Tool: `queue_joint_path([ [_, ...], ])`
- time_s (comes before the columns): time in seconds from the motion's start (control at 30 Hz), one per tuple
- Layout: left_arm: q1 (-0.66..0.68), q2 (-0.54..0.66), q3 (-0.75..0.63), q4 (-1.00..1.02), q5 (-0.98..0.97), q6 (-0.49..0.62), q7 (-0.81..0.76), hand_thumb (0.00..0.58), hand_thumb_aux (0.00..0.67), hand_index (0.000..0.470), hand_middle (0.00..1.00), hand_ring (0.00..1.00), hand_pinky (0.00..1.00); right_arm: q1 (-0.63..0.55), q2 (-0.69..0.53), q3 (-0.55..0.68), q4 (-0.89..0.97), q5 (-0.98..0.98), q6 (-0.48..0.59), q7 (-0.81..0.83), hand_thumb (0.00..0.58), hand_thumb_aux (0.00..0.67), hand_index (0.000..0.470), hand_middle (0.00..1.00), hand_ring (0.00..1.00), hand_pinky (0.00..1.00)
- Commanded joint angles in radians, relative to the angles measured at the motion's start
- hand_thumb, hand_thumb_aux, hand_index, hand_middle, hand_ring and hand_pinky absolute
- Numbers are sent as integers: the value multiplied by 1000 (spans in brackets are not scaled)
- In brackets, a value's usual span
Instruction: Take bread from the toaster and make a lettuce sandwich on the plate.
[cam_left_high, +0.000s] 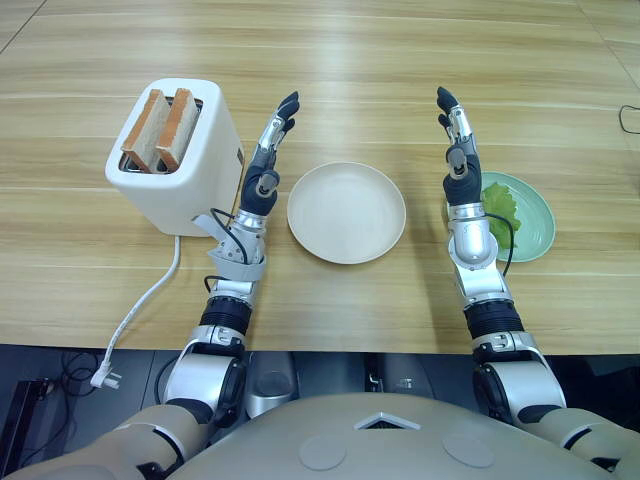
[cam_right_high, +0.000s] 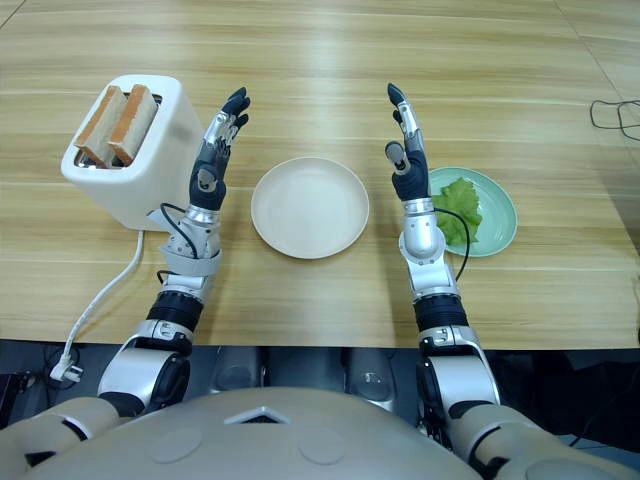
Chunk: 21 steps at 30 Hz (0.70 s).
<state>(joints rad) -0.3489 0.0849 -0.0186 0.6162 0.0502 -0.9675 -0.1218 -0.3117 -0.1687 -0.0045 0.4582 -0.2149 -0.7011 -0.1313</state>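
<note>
Two brown-crusted bread slices (cam_left_high: 178, 128) upright in the cream toaster (cam_left_high: 200, 172), left hand (cam_left_high: 267, 158) and right hand (cam_left_high: 460, 150) open-fingered, empty.

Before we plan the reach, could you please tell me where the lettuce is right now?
The lettuce lies on the green plate on the robot's right, just to the right of its right hand and of the cream plate.

Wood-grain table (cam_left_high: 400, 60), matt; toaster (cam_left_high: 200, 170) smooth cream plastic; plate (cam_left_high: 346, 212) matt cream; bread (cam_left_high: 160, 130) rough.
</note>
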Motion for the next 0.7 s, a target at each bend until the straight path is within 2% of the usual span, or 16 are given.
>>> queue_joint_path([
  [0.03,-1,-3,-9,5,-3,27,-10,0,0,0,0,0,0,-7,-4,4,7,-2,-6,5,0,0,0,0,0,0],
  [0.23,5,-8,-20,-10,-31,43,-45,0,0,0,0,0,0,-7,-6,3,7,-2,-6,7,0,0,0,0,0,0],
  [0.37,53,-3,-27,-251,-337,184,-200,0,0,0,0,0,0,-6,-7,1,6,-2,-7,6,0,0,0,0,0,0],
  [0.43,63,29,0,-382,-447,259,-231,0,0,0,0,0,0,-5,-8,0,4,-2,-7,5,0,0,0,0,0,0],
  [0.57,78,94,81,-578,-574,369,-232,0,0,0,0,0,0,-7,-7,1,6,-4,-7,3,0,0,0,0,0,0],
  [0.63,92,130,139,-663,-583,378,-217,0,0,0,0,0,0,-8,-6,2,6,-4,-8,3,0,0,0,0,0,0],
  [0.7,100,165,212,-702,-504,340,-189,0,0,0,0,0,0,-7,-7,1,4,-4,-9,3,0,0,0,0,0,0],
])
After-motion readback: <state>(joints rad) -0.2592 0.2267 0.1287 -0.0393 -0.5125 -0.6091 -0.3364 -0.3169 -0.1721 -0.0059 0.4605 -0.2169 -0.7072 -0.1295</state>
